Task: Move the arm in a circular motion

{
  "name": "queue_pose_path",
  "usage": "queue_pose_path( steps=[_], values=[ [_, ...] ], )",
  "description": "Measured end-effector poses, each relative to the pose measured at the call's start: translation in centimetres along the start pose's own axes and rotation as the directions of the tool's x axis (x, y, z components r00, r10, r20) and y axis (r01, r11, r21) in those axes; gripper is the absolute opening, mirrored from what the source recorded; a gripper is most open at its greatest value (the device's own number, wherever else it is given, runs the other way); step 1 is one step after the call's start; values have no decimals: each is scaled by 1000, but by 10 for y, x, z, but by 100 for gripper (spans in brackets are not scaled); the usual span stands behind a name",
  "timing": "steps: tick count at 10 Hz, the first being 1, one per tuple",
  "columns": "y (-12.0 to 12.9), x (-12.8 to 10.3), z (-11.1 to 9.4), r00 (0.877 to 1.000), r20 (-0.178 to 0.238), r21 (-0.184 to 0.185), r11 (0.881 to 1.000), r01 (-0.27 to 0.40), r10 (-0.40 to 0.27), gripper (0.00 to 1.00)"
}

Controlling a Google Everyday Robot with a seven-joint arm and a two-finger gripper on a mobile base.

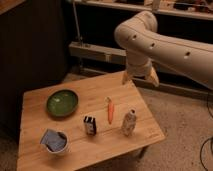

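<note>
At the left of the wooden surface (35, 117), near its front edge, stands a white cup with a crumpled blue cloth in it. Behind it sits a green bowl (62, 102). Further right stands a small dark carton (90, 125), then an orange carrot (110, 110) lying lengthwise, and just beside that an upright pale bottle (129, 123). All of them are apart from one another.

Right of these, the tool (139, 78) hangs above the far right corner of the surface, pointing down. Its two tan tips are spread wide and hold nothing. The arm (165, 45) rises from the tool to a rounded joint, then runs thick and cream-white out of the right edge of the view, well above the objects.

The task needs only a free sweep through the air, so the main risk is probably height. If the circle dips as it passes over the surface, the spread tips could clip the bottle, which looks the easiest to topple, or roll the carrot. A loop carried too far back could bring the joint against the dark shelving (95, 47) behind. A wide one might swing the forearm towards whatever stands at the right, out of view.
</note>
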Motion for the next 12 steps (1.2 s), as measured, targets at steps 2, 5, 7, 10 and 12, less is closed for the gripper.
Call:
queue_pose_path(
  steps=[2, 5, 7, 10, 12],
  values=[
    [-35, 21, 1, 999, -12, -7, 999, -50, 50, 80],
    [-46, 61, -5, 999, -46, -47, 999, -13, 11, 80],
    [-25, 93, -15, 997, -71, -73, 997, 28, -33, 80],
    [44, 142, -33, 986, -119, -113, 988, 105, -118, 80],
    [95, 166, -44, 972, -144, -139, 976, 164, -184, 80]
  ],
)
